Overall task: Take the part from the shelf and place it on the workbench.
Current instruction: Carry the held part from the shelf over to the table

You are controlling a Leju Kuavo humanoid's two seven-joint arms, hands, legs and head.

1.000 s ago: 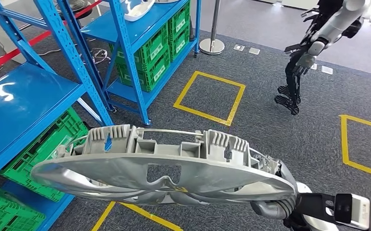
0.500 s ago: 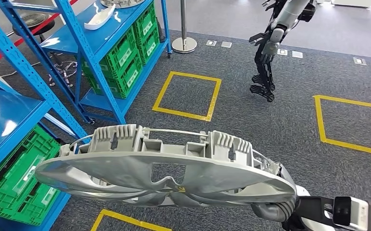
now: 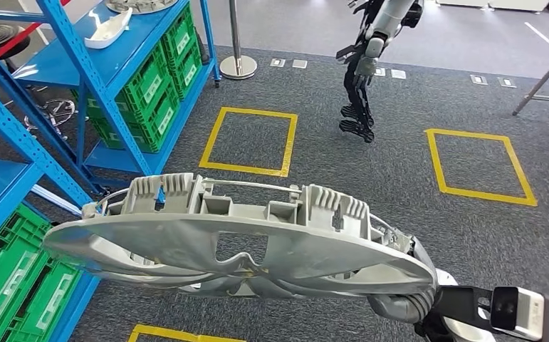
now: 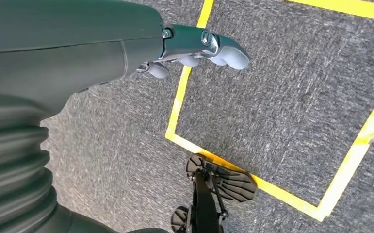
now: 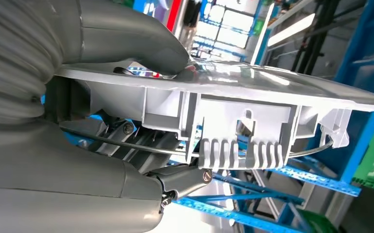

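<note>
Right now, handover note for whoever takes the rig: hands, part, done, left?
Right robot hand: grips the grey part at its edge, thumb on the shiny face, fingers under the ribbed back.
Left robot hand: holds nothing, hanging over carpet with yellow floor tape.
Part: off the shelf, held flat-ish in front of the body; blue shelf with green crates stands to the left.
Done: pick from shelf.
Left: reach the workbench and set the part down. Another robot stands ahead.
</note>
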